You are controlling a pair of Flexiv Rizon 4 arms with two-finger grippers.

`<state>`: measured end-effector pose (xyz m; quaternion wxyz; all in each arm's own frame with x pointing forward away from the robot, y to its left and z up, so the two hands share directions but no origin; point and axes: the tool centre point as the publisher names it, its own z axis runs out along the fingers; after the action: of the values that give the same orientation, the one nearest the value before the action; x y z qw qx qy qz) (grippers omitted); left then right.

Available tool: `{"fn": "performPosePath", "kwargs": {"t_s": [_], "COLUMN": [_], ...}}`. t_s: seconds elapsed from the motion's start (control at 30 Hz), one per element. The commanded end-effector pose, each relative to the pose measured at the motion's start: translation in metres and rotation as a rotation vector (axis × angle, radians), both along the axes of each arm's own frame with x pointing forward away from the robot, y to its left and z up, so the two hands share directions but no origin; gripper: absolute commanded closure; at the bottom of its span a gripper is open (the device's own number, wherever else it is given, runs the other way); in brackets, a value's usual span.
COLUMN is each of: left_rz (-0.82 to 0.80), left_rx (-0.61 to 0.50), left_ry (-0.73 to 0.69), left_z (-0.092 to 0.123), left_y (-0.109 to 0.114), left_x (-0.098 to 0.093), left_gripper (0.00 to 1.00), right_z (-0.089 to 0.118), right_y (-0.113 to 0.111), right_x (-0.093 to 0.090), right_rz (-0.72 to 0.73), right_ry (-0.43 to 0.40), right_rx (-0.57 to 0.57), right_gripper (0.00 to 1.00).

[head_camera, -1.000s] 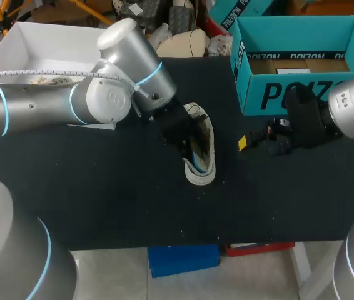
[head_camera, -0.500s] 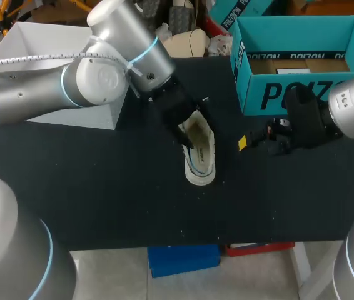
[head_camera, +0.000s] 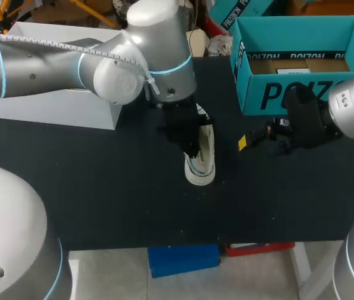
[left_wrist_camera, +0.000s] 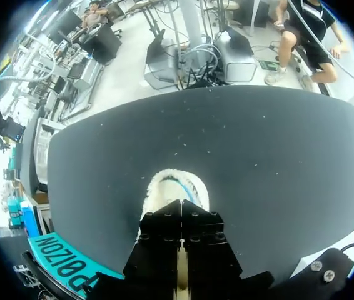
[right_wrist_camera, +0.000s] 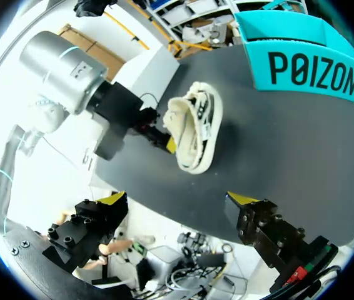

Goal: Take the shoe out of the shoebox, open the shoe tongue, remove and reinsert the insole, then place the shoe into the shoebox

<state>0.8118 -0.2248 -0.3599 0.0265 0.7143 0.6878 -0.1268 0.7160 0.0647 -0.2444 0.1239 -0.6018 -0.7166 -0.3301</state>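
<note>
A white shoe (head_camera: 201, 161) with blue trim lies on the black table, heel toward the front edge. It sits upright on its sole (right_wrist_camera: 196, 128), its opening facing up toward my left gripper (right_wrist_camera: 164, 140). That gripper (head_camera: 188, 142) is at the shoe's tongue end, fingers pressed together at the opening (left_wrist_camera: 181, 215). I cannot tell whether fabric is pinched between them. The shoe's heel (left_wrist_camera: 174, 187) shows just ahead of its fingers. My right gripper (head_camera: 247, 142) hangs open to the right of the shoe, nothing between its yellow tips (right_wrist_camera: 177, 200). The teal shoebox (head_camera: 255, 94) stands open at the back right.
A white box (head_camera: 52, 106) stands at the back left, partly behind my left arm. Bare black tabletop (head_camera: 102, 200) runs from the shoe to the front edge. The shoebox wall (right_wrist_camera: 308, 69) rises just beyond the shoe.
My left arm has swung rightward, its gripper settling at the shoe's opening and shutting after standing open. The shoe has stayed in place. The right arm has kept still.
</note>
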Motion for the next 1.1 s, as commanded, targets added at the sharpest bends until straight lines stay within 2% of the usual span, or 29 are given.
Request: {"fn": "performPosePath", "kwargs": {"t_s": [0.03,0.2,0.57,0.67,0.73,0.87,0.97,1.03,1.1], "left_rz": [-0.008,-0.026,-0.006,0.000,0.014,0.091,0.168,0.202,0.287], "left_rx": [0.071,0.110,0.099,0.075,0.039,-0.082,-0.196,-0.255,-0.372], "left_ry": [0.014,0.011,0.065,0.081,0.098,0.166,0.217,0.193,0.213], "left_z": [-0.014,-0.032,-0.067,-0.062,-0.050,-0.014,0.016,0.039,0.059], "left_y": [-0.009,-0.007,-0.015,-0.016,-0.015,-0.011,-0.006,-0.003,-0.001], "left_x": [0.002,0.006,0.004,0.002,0.000,0.000,0.009,0.020,0.035], "left_gripper": [1.00,1.00,1.00,1.00,1.00,1.00,1.00,1.00,1.00], "right_z": [0.000,0.000,0.000,0.000,0.000,0.000,0.000,0.000,0.000], "right_y": [0.000,0.000,0.000,0.000,0.000,0.000,0.000,0.000,0.000], "right_x": [0.000,0.000,0.000,0.000,0.000,0.000,0.000,0.000,0.000], "right_rz": [-0.001,-0.001,-0.001,-0.001,-0.001,-0.001,-0.001,-0.001,-0.001], "right_ry": [0.001,0.001,0.001,0.001,0.001,0.001,0.001,0.001,0.001], "right_rx": [-0.002,-0.002,-0.002,-0.002,-0.002,-0.002,-0.002,-0.002,-0.002], "right_gripper": [0.00,0.00,0.00,0.00,0.00,0.00,0.00,0.00,0.00]}}
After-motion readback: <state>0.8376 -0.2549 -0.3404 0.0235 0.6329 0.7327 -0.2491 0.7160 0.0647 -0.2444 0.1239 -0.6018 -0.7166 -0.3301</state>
